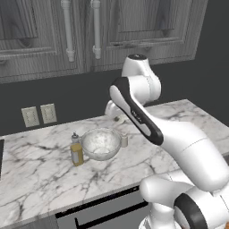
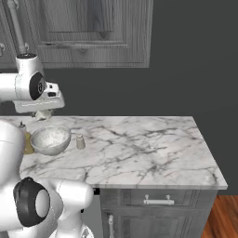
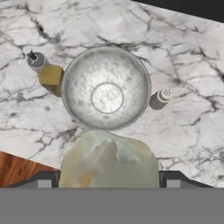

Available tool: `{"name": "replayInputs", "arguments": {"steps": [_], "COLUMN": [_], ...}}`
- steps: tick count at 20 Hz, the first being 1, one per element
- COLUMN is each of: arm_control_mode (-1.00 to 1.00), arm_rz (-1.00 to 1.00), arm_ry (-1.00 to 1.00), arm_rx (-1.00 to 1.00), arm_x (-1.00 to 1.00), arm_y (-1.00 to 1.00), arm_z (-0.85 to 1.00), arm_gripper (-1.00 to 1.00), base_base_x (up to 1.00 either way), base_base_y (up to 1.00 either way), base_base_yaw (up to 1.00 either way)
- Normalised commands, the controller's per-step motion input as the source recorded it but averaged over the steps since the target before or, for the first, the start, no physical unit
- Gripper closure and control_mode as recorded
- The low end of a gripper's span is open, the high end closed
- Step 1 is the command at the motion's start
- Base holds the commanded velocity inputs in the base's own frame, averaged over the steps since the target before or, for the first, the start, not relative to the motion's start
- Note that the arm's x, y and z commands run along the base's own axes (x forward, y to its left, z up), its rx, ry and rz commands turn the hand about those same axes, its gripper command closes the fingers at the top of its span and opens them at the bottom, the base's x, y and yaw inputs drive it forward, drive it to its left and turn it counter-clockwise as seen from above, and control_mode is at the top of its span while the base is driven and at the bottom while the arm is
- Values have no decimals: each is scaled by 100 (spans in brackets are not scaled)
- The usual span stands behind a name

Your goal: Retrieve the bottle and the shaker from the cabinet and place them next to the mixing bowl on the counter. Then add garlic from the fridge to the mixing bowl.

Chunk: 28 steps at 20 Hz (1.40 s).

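The pale garlic bulb (image 3: 109, 159) sits between my fingers, and my gripper (image 3: 108, 181) is shut on it, hovering above the counter toward the front side of the mixing bowl (image 3: 106, 87). The bowl is glassy and holds nothing. A yellow bottle (image 3: 46, 72) with a grey cap stands against one side of the bowl, and a small grey shaker (image 3: 159, 98) stands on the other side. In the right base view, the gripper (image 2: 43, 114) hangs over the bowl (image 2: 50, 139), with the bottle (image 2: 27, 139) to its left and the shaker (image 2: 80, 142) to its right. The left base view shows the bowl (image 1: 100, 143), the bottle (image 1: 77, 152) and the shaker (image 1: 124, 141).
Grey wood cabinet doors (image 1: 69, 31) with long handles hang above the marble counter (image 2: 148, 148). Two wall outlets (image 1: 39, 115) sit on the dark backsplash. The counter ends at the right (image 2: 211, 162), with a drawer (image 2: 158, 200) below.
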Motion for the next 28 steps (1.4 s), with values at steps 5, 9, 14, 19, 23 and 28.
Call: {"name": "replayInputs", "arguments": {"steps": [5,9,14,19,23,28], "arm_control_mode": [-100,-100,-100,-100,-100,-100], "arm_rz": [0,1,6,7,7,6], "arm_ry": [8,0,0,0,0,0], "arm_rx": [-7,0,1,1,1,0], "arm_x": [12,18,27,32,24,9], "arm_y": [18,3,4,11,17,23], "arm_z": [-61,-58,-37,-43,-29,-32], "arm_gripper": [100,100,100,100,100,100], "base_base_x": [0,0,0,0,0,0], "base_base_y": [0,0,0,0,0,0], "base_base_yaw": [0,0,0,0,0,0]}}
